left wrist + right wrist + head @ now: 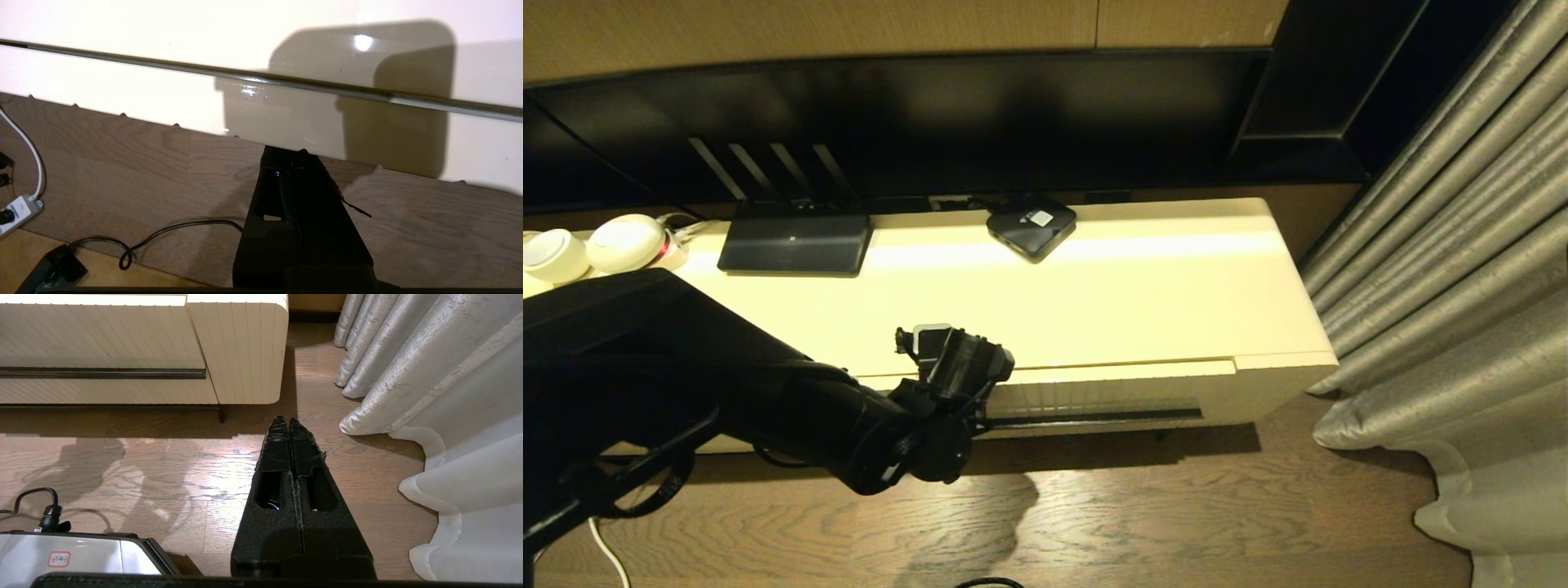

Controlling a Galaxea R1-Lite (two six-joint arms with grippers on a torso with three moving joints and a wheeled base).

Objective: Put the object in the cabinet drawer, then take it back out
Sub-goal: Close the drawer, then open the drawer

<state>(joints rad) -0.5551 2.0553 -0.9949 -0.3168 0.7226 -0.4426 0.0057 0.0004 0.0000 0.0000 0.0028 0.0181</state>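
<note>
1. Low in front of you, in the head view, a long glossy cream cabinet stands on a wooden floor (1176, 506), with grey curtains (1462, 286) hanging to its right.
2. The cabinet drawer (1094, 398) runs along the front, finely ribbed, with a long dark handle slot (1094, 416) along its lower edge. You see no gap into it; whether it is fully shut you cannot tell.
3. Your left arm reaches in from the left side, black and bulky, and ends at the left part of the drawer front.
4. In the left wrist view, the left claw (291, 157) is closed, its two fingers pressed together with nothing between them. Its tips sit at the front edge of the cream top, in front of the dark seam, and its shadow falls on the glossy panel. Whether the tips touch the edge you cannot tell.
5. The same view shows a white power strip (18, 212) and a black cable (171, 232) lying on the floor to one side.
6. The small clear bottle shows in none of the views, so you cannot tell where it is.
7. On the counter (1135, 302), near its back edge, sit a black square box (1031, 226), a flat black router (795, 242) with its antennas raised, and two white round items (625, 242) at the far left.
8. The right claw (290, 424) is closed and empty. In the right wrist view it hangs over the floor, well apart from the cabinet, with the curtains beside it.
</note>
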